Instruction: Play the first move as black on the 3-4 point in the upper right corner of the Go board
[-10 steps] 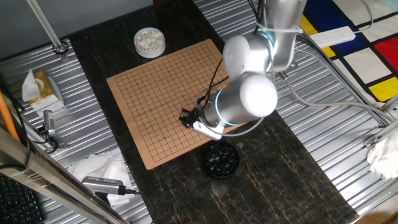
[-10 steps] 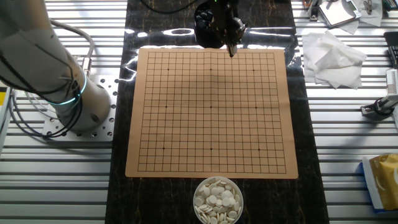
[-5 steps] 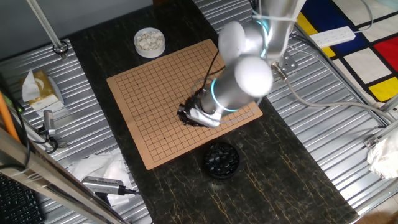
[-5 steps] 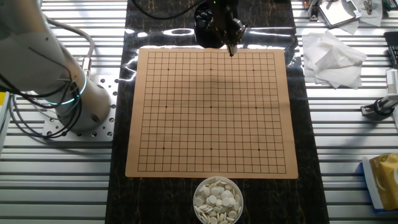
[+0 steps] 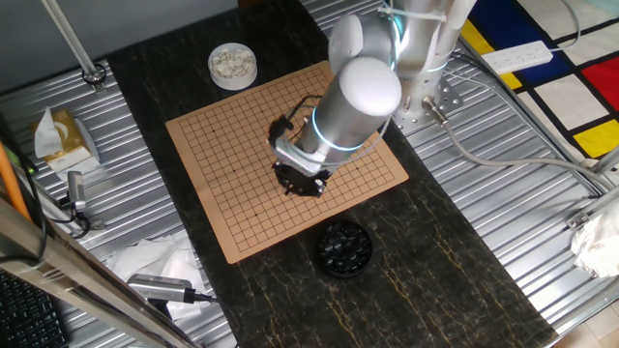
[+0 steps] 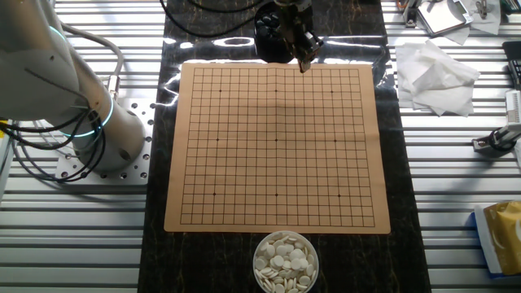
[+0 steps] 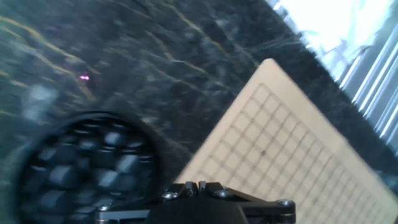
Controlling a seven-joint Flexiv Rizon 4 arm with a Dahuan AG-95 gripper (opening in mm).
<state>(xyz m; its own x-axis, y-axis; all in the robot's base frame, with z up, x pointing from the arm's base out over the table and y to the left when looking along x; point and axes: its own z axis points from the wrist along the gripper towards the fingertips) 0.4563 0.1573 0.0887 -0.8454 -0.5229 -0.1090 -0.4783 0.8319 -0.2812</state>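
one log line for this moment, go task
phase: above board | end effector: state unclear, no stone seen | Go board: bare of stones | black stone bowl: beside board

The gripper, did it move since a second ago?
Yes. In one fixed view the gripper has turned, while staying in about the same place.
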